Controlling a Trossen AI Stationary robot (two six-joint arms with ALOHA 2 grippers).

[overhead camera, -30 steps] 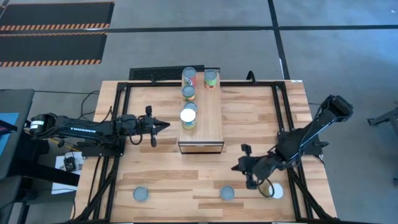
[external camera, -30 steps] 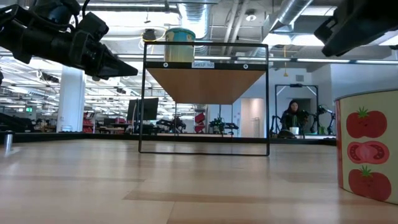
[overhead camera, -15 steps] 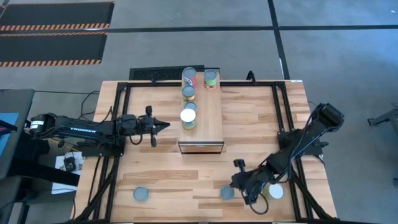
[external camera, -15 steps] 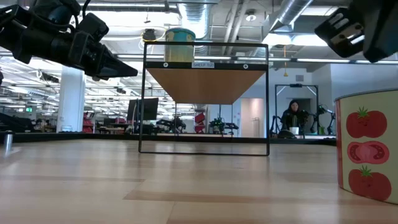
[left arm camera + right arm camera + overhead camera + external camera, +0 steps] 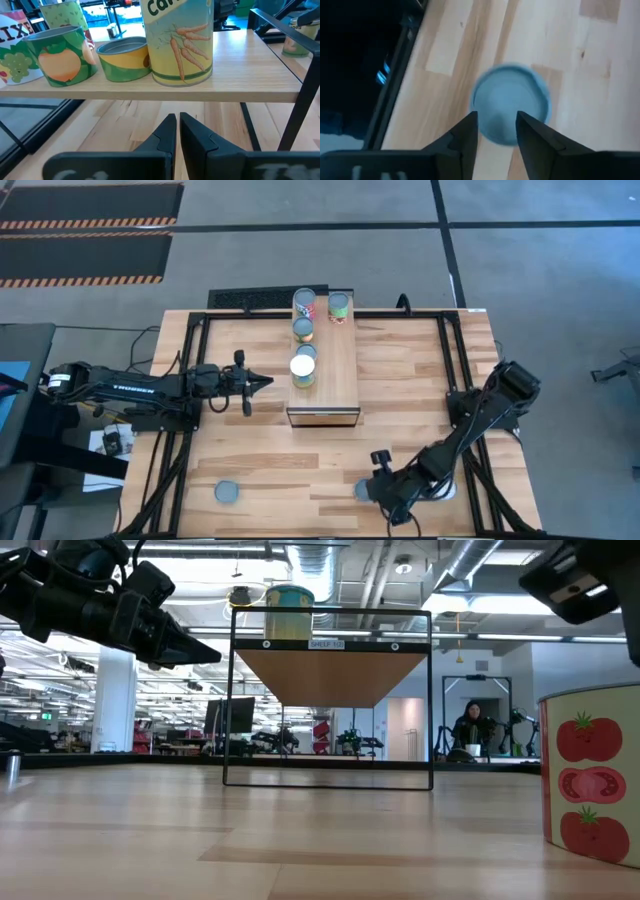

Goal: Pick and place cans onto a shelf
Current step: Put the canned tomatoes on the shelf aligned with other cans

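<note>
The shelf stands at the table's middle back, with several cans on its top, among them a white-topped can. In the left wrist view a carrot-label can and a low yellow-green can stand on the shelf board. My left gripper hovers shut, left of the shelf, pointing at it. My right gripper is open above a grey-topped can standing near the table's front edge. Its two fingers are over the can's top, apart from it.
Another grey-topped can stands at the near left. A white-topped can is partly hidden under my right arm. A tomato-label can stands close to the low camera. A person is far behind the table.
My right gripper has swung toward the table's near edge. It has arrived over the grey-topped can at the near middle.
</note>
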